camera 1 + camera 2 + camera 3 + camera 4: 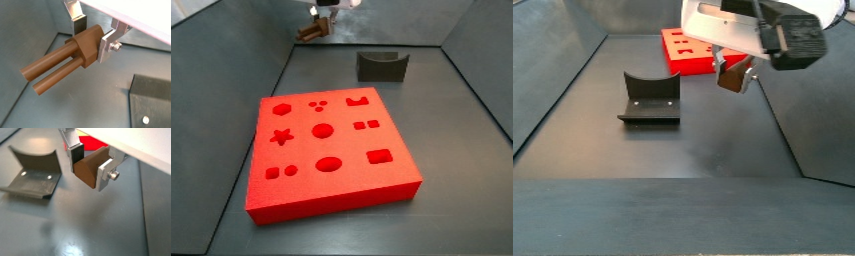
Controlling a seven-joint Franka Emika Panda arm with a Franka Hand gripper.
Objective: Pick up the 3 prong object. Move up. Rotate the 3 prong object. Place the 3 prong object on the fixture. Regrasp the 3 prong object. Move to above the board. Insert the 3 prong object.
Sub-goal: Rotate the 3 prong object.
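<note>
My gripper (pixel 92 36) is shut on the 3 prong object (pixel 81 47), a brown piece whose block-like head is clamped between the silver fingers. Its round prongs (pixel 50 70) stick out sideways, clear of the floor. In a side view the gripper (pixel 325 14) hangs at the far end of the bin, holding the 3 prong object (pixel 311 32) in the air. The fixture (pixel 381 65) stands to one side of it, apart from it. The fixture (pixel 33 168) shows its curved notch and base plate. The red board (pixel 331 140) lies in the middle, with the cutouts in its top bare.
Grey bin walls (pixel 251 50) slope up around the floor. In a side view the board (pixel 687 50) lies behind the gripper (pixel 734 72) and the fixture (pixel 649 97) sits beside it on the dark floor.
</note>
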